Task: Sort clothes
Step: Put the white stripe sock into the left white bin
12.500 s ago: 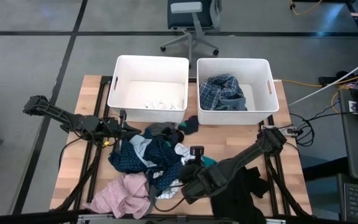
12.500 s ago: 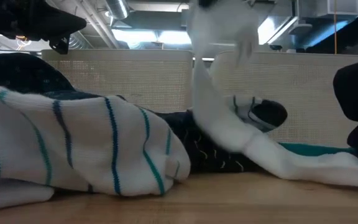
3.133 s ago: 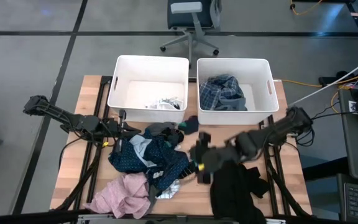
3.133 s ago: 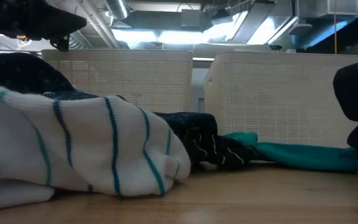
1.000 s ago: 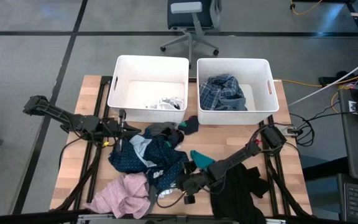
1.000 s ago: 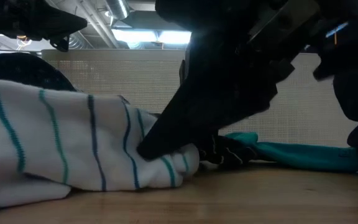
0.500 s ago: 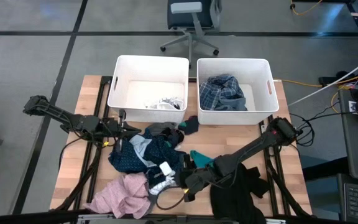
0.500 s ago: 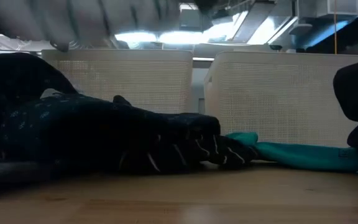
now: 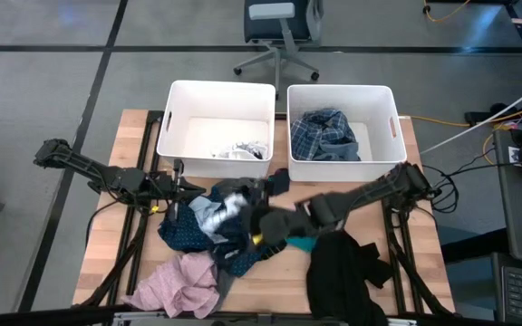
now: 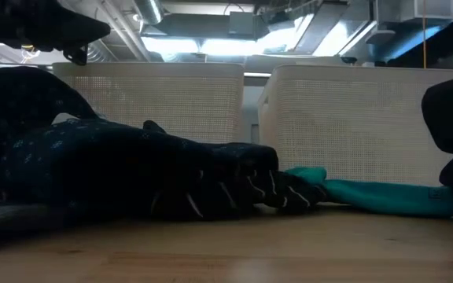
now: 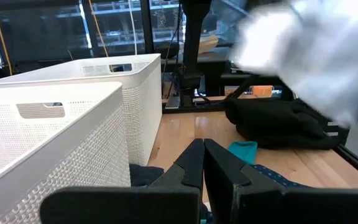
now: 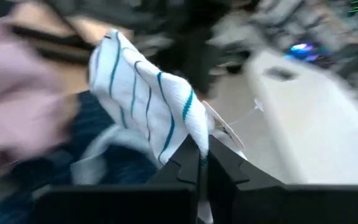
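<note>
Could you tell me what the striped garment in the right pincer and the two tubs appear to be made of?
Striped garment: soft white knit fabric with teal stripes, matte; it folds and drapes from the shut right pincer.
Tubs: rigid white plastic, likely; smooth rims from above, finely perforated or textured walls in the low view, with a moulded handle slot.

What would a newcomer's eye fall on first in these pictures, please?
Most striking is the white sock with teal stripes, pinched in the right hand and lifted above the heap of dark navy clothes at mid-table. Behind it stand two white plastic tubs, the right one holding a blue plaid shirt.
</note>
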Robot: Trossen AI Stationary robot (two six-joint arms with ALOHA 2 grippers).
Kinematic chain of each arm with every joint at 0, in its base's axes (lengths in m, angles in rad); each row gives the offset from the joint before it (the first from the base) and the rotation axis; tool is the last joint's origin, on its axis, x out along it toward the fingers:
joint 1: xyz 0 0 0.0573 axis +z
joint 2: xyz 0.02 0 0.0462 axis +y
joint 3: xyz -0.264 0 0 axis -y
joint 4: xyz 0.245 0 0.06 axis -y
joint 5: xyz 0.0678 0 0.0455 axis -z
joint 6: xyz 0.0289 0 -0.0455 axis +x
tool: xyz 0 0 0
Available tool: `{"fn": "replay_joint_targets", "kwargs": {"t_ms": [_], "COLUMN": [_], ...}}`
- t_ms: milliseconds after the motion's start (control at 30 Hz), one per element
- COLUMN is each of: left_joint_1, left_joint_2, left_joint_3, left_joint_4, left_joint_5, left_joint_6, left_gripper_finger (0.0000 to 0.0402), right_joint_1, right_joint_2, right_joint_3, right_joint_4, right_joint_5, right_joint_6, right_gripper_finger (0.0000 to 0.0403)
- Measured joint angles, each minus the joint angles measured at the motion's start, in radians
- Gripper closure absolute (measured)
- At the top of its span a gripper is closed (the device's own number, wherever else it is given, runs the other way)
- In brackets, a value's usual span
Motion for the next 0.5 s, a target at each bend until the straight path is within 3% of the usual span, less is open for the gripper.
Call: {"fn": "replay_joint_targets", "kwargs": {"t_ms": [200,500], "left_joint_1": [0.0,0.0], "left_joint_2": [0.0,0.0], "left_joint_3": [0.0,0.0], "left_joint_4": [0.0,0.0], "left_joint_5": [0.0,0.0], "left_joint_6": [-0.001,0.001], "left_gripper_finger": [0.04,0.04], "right_joint_1": [-0.139,-0.381], "right_joint_2": [0.001,0.003], "right_joint_3": [0.063,0.071], "right_joint_4": [-0.003,-0.002], "right_joint_5": [0.079,0.041], "right_joint_6": [-0.076,-0.076], "right_gripper_finger": [0.0388,0.0388]}}
